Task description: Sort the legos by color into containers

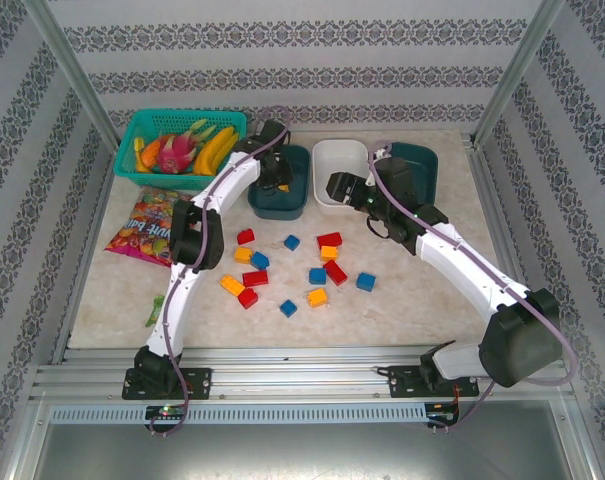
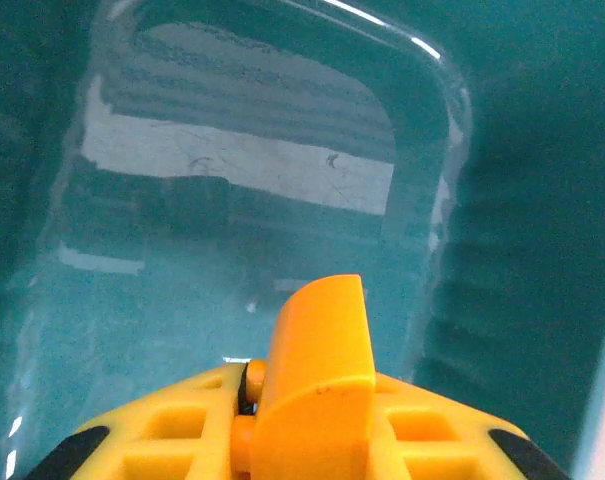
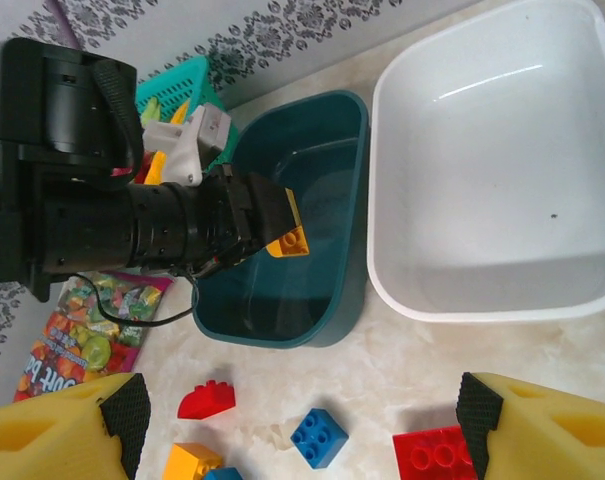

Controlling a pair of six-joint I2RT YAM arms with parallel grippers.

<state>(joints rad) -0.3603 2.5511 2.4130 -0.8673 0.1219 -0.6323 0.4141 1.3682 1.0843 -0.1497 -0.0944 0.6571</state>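
Legos point(image 1: 317, 276) mostly lie loose on the worktop point(image 1: 402, 310), the white tub point(image 3: 482, 150) bare, while the left tool point(image 3: 270, 222), clamped on one yellow block point(image 3: 288, 240), hangs over a teal tub point(image 3: 327, 130) and the right tool point(image 3: 302, 420) gapes empty, so sorting looks barely begun.

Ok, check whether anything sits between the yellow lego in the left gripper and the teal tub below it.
Nothing visible does. The left gripper holds the yellow lego over the inside of the teal tub. The tub floor under the lego is bare.
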